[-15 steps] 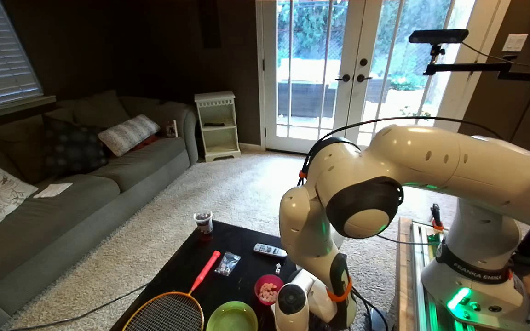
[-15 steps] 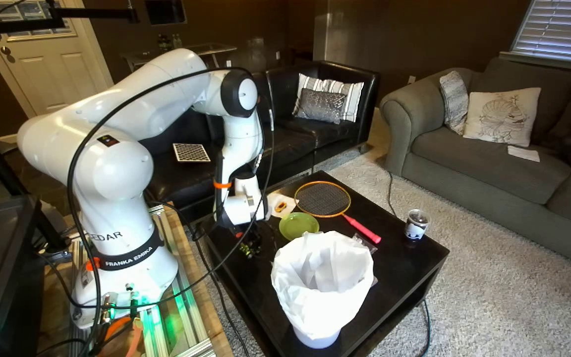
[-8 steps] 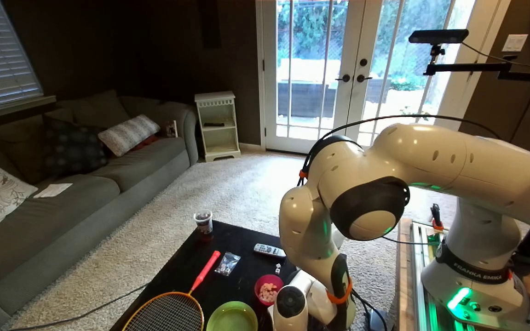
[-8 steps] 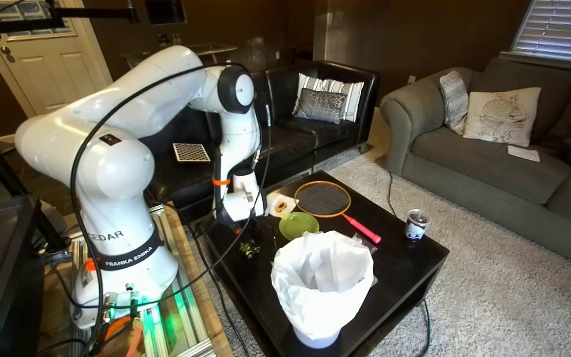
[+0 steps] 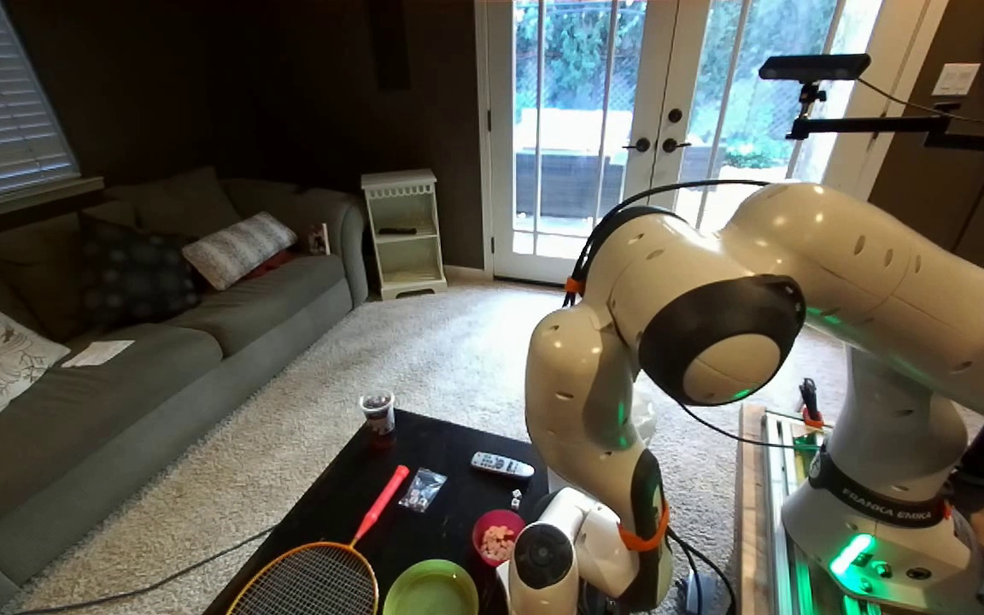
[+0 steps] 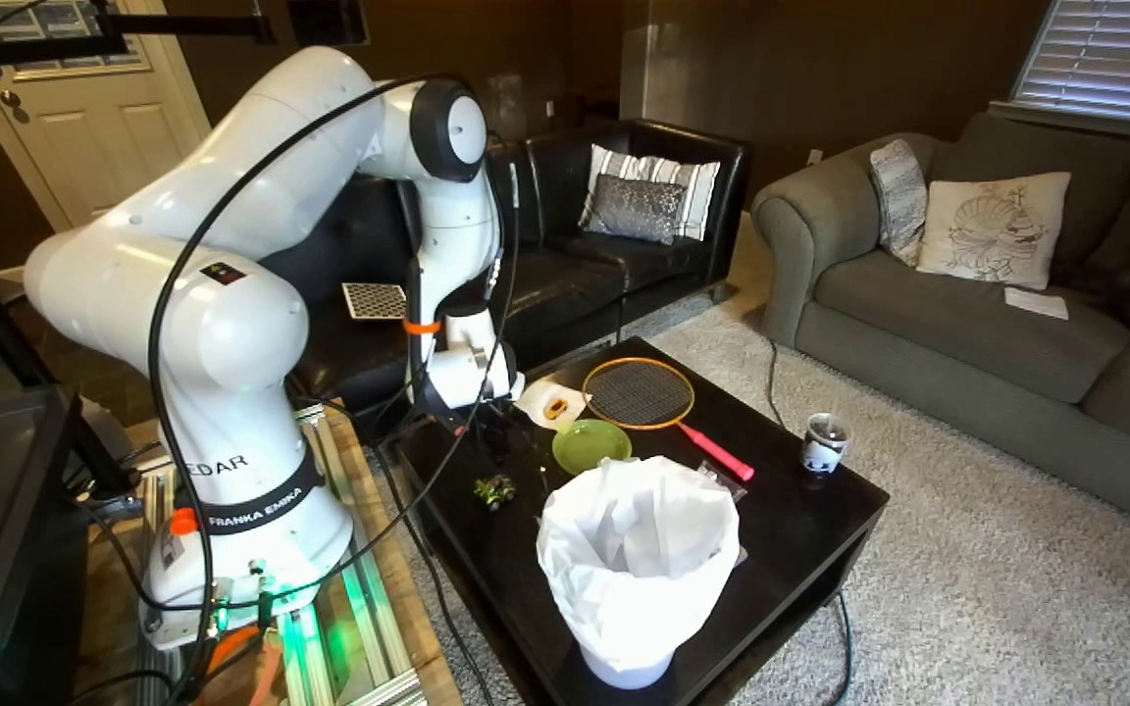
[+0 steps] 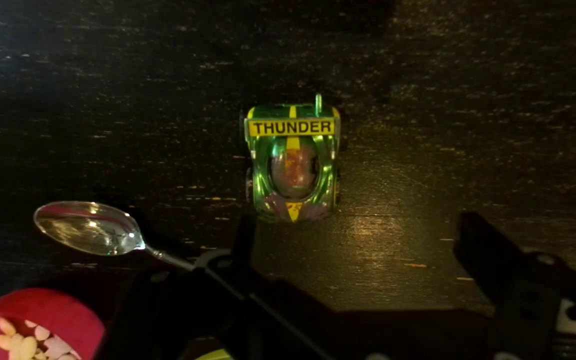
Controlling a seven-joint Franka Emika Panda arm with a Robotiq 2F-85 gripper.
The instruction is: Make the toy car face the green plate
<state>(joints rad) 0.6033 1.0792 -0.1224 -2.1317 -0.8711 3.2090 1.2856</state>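
Carpeted living room, brown walls, daylight through glazed doors (image 5: 661, 171). Grey sofa (image 6: 977, 319) to one side, black leather sofa (image 6: 575, 270) beyond the low dark desk (image 6: 791, 525). White arm (image 6: 256, 324) bent down over the desk. White-lined bin (image 6: 639, 579) upright on it. Racket (image 6: 658, 412) lying flat, orange head, pink handle. Green plate (image 6: 591, 447) just beside the racket head. Tool (image 7: 358, 222): fingers spread well apart, bare desk showing between them in the wrist view. Remote (image 5: 502, 465) farther along the desk. Pink-red bowl (image 7: 43, 302) near the plate, pale pieces (image 7: 23, 345) inside. Shiny spoon (image 7: 90, 227), handle running out of sight behind the finger on the left of the wrist view. Toy car (image 7: 294, 165), green and yellow, on the desk, ahead of the fingers' gap and toward that same finger; not touching. "THUNDER" strip across its far end, tapered end toward the tool. In an exterior view the car (image 6: 494, 492) sits near the plate, apart from it. Small white dice (image 5: 517, 494) near the remote.
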